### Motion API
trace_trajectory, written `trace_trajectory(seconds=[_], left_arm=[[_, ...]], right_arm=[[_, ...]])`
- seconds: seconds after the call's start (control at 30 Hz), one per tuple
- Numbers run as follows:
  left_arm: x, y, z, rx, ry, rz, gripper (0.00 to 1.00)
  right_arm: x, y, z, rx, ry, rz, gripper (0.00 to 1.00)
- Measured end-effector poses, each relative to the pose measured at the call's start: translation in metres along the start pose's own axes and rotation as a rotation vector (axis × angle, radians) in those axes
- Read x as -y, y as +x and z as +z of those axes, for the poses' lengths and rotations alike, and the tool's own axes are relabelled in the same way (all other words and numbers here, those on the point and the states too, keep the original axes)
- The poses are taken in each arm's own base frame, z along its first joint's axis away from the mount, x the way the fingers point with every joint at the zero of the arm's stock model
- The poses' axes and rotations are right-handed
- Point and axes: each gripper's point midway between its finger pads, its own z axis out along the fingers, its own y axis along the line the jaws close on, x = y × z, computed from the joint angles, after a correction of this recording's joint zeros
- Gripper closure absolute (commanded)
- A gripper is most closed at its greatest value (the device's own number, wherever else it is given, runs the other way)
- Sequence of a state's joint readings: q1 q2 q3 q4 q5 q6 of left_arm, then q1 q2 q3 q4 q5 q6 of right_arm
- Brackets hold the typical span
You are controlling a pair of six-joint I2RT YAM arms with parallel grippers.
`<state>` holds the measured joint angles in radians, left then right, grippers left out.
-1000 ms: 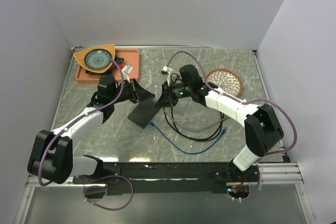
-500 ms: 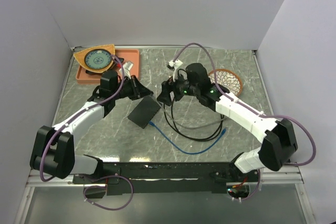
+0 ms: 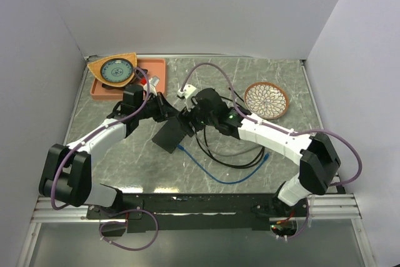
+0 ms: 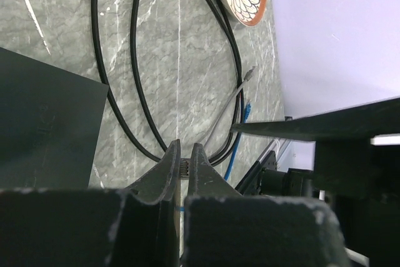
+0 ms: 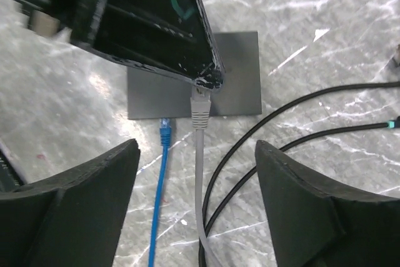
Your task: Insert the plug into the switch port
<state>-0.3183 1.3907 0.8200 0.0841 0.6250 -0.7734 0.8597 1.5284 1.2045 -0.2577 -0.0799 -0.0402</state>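
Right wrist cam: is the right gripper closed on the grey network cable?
No: the right gripper has its jaws wide apart, with the grey network cable running between them untouched.

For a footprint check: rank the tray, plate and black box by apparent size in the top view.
1. Tray: largest, even though it is partly covered.
2. Plate.
3. Black box: looks slightly smaller than the plate, but its far edge is hidden, so this last ranking is unsure.
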Motion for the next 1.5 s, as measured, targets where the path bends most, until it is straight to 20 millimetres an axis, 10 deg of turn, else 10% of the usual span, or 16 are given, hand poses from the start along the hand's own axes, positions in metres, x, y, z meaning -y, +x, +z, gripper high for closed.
trace_trajectory(seconds=[0.17, 0.83, 1.17, 1.27, 1.4, 1.5], left_arm=[[0.000, 0.000, 0.000, 0.001, -0.002, 0.000, 0.99], [0.000, 0.000, 0.000, 0.001, -0.002, 0.000, 0.99], [-0.002, -0.001, 0.000, 0.005, -0.008, -0.001, 0.99], [-0.002, -0.002, 0.000, 0.007, -0.010, -0.001, 0.91], [-0.003, -0.002, 0.001, 0.011, -0.017, -0.004, 0.51], [-0.006, -0.001, 0.000, 0.009, -0.032, -0.002, 0.40]], right_arm=[[0.002, 0.008, 0.008, -0.026, 0.009, -0.001, 0.51], [0.001, 0.021, 0.027, -0.059, 0.006, 0.026, 0.64], [0.000, 0.024, 0.030, -0.065, 0.017, 0.049, 1.00], [0.001, 0.024, 0.030, -0.065, 0.027, 0.057, 1.00], [0.002, 0.024, 0.030, -0.064, 0.032, 0.059, 1.00], [0.004, 0.024, 0.030, -0.065, 0.043, 0.058, 1.00]])
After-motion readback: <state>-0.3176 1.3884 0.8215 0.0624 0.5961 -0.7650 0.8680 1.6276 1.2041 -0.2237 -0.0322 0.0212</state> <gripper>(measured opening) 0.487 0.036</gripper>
